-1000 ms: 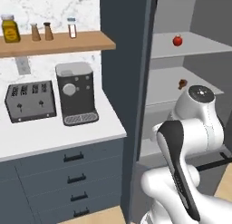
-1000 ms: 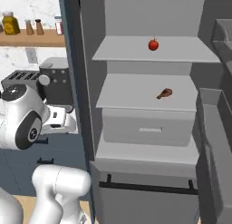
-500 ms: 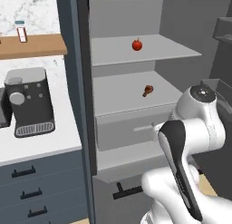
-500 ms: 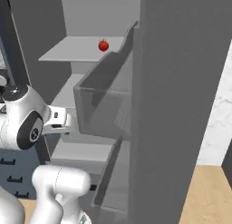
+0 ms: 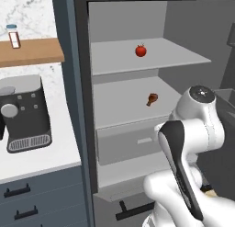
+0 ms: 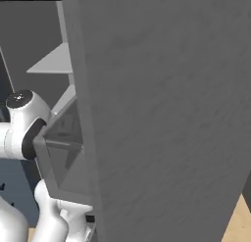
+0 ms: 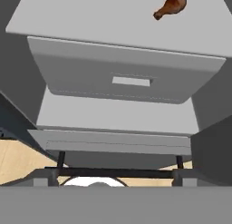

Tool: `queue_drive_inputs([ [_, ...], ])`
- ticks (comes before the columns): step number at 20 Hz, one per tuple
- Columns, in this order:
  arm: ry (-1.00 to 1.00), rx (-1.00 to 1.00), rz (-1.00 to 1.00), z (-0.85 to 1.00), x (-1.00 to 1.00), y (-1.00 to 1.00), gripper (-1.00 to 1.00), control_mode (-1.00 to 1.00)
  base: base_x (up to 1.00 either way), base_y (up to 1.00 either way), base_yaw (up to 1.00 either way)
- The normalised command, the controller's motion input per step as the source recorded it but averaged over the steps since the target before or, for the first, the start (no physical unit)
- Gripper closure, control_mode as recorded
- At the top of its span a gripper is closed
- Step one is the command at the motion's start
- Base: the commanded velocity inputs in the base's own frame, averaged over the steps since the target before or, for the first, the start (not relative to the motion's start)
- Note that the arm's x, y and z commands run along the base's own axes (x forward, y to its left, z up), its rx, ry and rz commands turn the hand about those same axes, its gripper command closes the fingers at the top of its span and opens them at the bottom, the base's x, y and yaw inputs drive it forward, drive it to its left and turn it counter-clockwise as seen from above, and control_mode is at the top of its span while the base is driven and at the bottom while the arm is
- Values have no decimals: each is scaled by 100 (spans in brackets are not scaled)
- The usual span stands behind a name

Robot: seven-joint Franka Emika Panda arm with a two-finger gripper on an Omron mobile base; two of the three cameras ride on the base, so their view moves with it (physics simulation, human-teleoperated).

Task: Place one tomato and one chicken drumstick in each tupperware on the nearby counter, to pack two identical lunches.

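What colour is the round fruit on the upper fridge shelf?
The tomato is red with a small dark stem, seen best in the left base view.

Tomato [image 5: 141, 50] shelf above drumstick [image 5: 152, 99] shelf

Glossy white arm [image 5: 193, 129] of rounded, bulbous segments; dark charcoal bands at joints; round grey cap with small markings on top of one joint.
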Motion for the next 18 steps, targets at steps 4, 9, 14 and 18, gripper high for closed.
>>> queue_drive_inputs([
  [4, 0, 0, -15, -7, 66, -38, -100, -100, 0, 0, 0],
  [9, -1, 1, -24, -9, 95, -24, -100, -100, 0, 0, 0],
  [14, 0, 8, -27, -6, 100, -3, -100, -100, 0, 0, 0],
  [18, 0, 11, -24, -11, 100, -12, -100, -100, 0, 0, 0],
])
